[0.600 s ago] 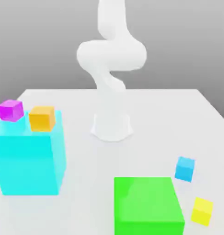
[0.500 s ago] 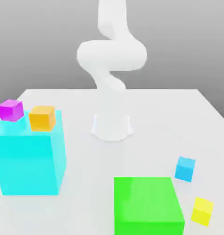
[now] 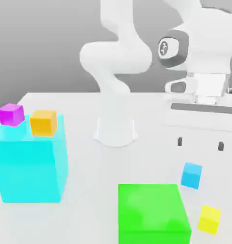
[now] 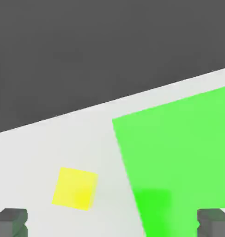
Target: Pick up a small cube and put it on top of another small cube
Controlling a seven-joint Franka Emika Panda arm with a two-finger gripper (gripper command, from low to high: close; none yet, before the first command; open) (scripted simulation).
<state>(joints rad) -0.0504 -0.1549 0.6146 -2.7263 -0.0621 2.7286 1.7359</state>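
Observation:
The small cube, plain sky-blue, rests on the white table at the exterior view's right, beside the green block. My gripper hangs just above it and a little behind, open, with nothing between its two dark fingertips. A small yellow cube lies nearer the front edge. In the hand view the yellow cube and the green block lie below the gripper, whose fingertips stand wide apart.
A large green block sits at the front. A large cyan block at the exterior view's left carries a magenta cube and an orange cube. The arm's base stands mid-table.
The hand has come into the exterior view at the right and now hangs over the sky-blue cube. None of the cubes or blocks has moved.

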